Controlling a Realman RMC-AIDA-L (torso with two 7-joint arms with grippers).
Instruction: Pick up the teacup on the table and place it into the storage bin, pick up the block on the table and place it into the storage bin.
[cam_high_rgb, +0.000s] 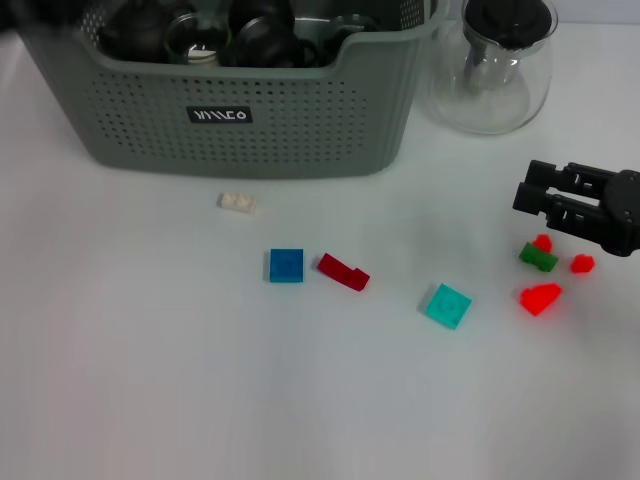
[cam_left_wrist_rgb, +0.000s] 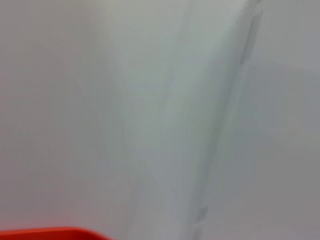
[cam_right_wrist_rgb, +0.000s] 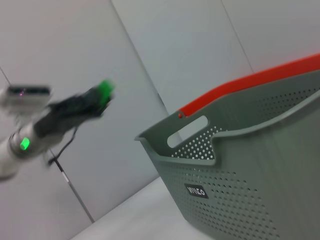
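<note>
The storage bin (cam_high_rgb: 300, 130) is matt grey-green plastic, its walls perforated with small holes (the black label on it looks smooth). The carafe (cam_high_rgb: 492, 75) at the surface's far right corner is clear, glossy glass with a black lid. The surface (cam_high_rgb: 150, 380) is white, smooth and matt. The small blocks, such as the blue block (cam_high_rgb: 286, 265), look like hard plastic, some translucent.

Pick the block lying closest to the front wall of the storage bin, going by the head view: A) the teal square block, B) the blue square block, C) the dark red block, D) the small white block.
D: the small white block lies just below the storage bin, while the other three sit farther out on the table.
</note>
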